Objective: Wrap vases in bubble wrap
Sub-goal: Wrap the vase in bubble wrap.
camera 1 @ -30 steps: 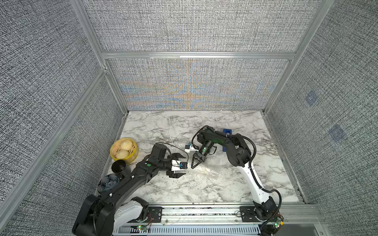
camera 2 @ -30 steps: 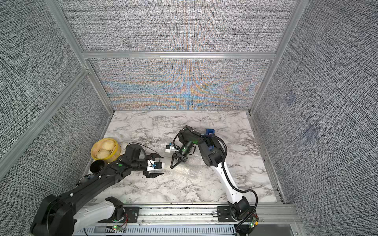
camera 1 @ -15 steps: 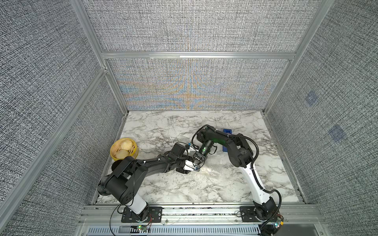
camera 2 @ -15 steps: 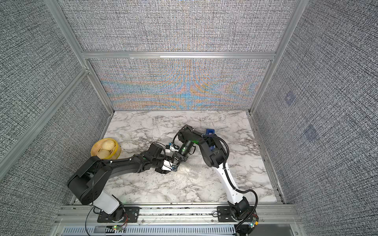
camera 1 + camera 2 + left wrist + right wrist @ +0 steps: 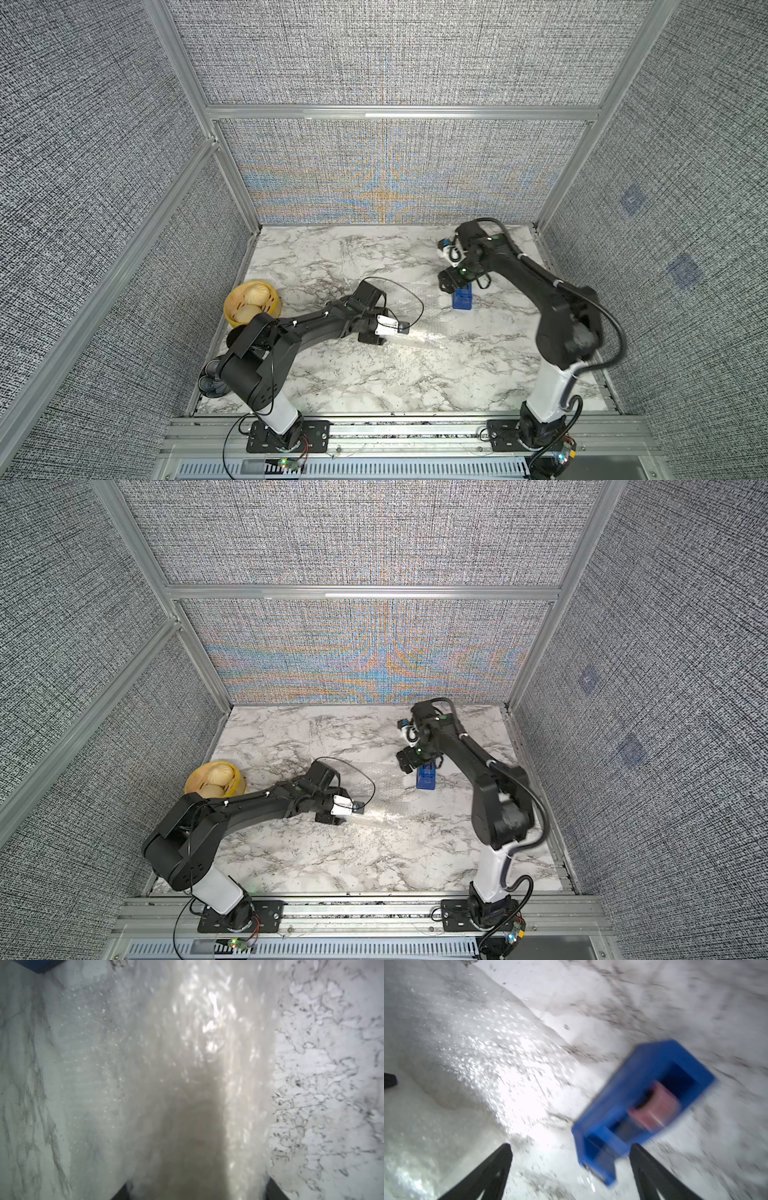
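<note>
Bubble wrap (image 5: 197, 1064) is rolled up between the jaws of the left gripper (image 5: 197, 1190), can't tell if pinched; vase hidden, probably inside. Right gripper (image 5: 571, 1147) hangs wide open over the tape dispenser (image 5: 623, 1088), guessing for sealing

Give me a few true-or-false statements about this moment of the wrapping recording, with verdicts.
1. The right gripper is open and holds nothing. True.
2. The blue tape dispenser lies right beside the yellow basket. False: it sits under the right gripper, well across the table from the basket.
3. Bunched bubble wrap lies between the fingers of the left gripper. True.
4. The yellow basket is empty. False: it holds pale round buns.
</note>
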